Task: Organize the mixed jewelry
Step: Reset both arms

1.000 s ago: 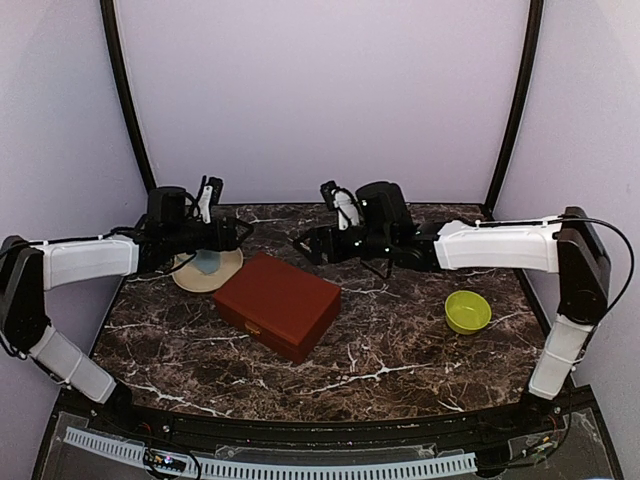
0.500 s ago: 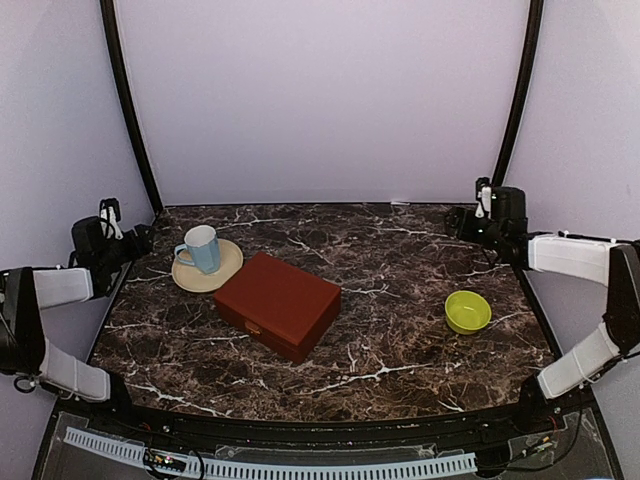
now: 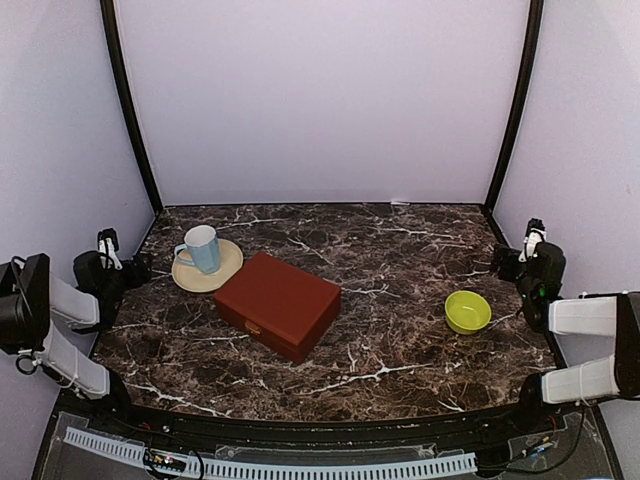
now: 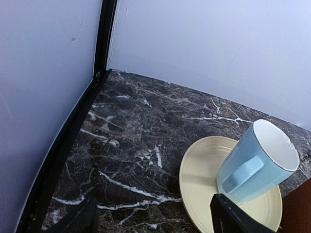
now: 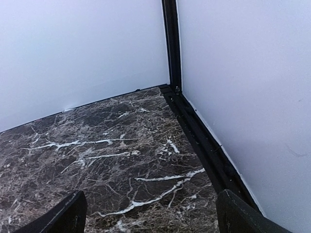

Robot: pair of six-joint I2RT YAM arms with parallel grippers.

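Left jaws [image 4: 150, 221]: mine, spread wide with nothing between them, parked at the left edge of the tabletop [image 3: 400, 240], looking down at mug and saucer.
Mug [image 3: 200, 248]: pale blue, upright on the cream saucer [image 3: 226, 272], just left of the box.
Box [image 3: 277, 304]: reddish-brown, lid shut, sitting mid-tabletop at an angle, clasp toward me.
Jewelry: none showing in any view; my guess is it's shut inside the box, but I can't confirm that.
Bowl [image 3: 468, 311]: small lime-green one, right of the box, well apart from it.
Right jaws [image 5: 148, 213]: also wide apart and holding nothing, tucked at the right edge, looking at the far right corner.
Step in hand: drawing both arms back to the sides, I reckon. Open the lid well by steadying the box with one arm, lifting at the clasp side with the other, and raising slowly so nothing inside spills.
Change: a second ago both my arms reached over the middle, the left one above the mug; now both are pulled back to the sides. Mug, box and bowl sit where they were.
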